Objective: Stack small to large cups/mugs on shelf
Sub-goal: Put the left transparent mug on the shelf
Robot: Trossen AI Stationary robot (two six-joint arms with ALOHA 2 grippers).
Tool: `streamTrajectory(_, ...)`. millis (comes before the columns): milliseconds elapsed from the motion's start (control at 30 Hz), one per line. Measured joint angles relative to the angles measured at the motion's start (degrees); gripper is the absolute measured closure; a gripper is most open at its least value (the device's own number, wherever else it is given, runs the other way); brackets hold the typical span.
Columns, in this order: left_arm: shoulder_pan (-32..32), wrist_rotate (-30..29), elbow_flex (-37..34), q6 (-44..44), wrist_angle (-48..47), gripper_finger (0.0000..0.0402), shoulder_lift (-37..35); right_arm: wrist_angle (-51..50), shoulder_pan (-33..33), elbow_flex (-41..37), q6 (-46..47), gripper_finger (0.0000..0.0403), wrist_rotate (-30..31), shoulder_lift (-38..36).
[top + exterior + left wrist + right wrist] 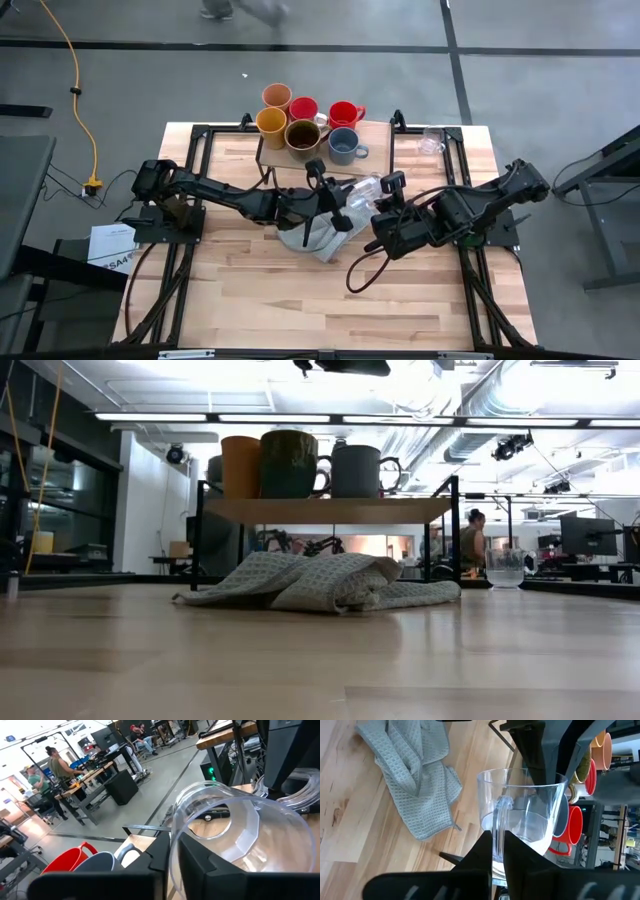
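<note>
A clear glass cup (364,188) hangs over the table's middle, above a grey cloth (318,236), with my left gripper (343,198) and my right gripper (380,205) both shut on it. The shelf (378,132) at the far edge carries a peach-orange tumbler (276,96), two red mugs (303,108) (344,114), a yellow mug (271,122), a brown mug (302,135) and a grey-blue mug (343,146). A second clear glass cup (432,142) stands on its base on the tabletop, right of the shelf. My left gripper pinches the glass cup's wall at the rim (172,832), one finger inside the mouth and one outside. The fingers come nearly level from the table's left. The cup is lifted clear, its mouth turned toward this gripper. My right gripper pinches the cup's glass handle (500,815) between its two fingers. It comes slanting down from the table's right, with the fingers along the handle. The cup is clear of the table and the cloth.
The grey cloth (320,585) lies crumpled on the tabletop in front of the shelf (330,510). Black metal frame rails (200,180) run along the table's left and right sides. Bare wood (330,310) lies toward the near edge. People sit at desks in the room beyond.
</note>
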Motion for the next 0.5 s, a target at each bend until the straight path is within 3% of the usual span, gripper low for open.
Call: streamTrajectory(500,-0.1,0.5,0.0,0.0,-0.2,0.0199,-0.2,0.1,0.0,0.0,-0.2,0.0402,0.1,0.0)
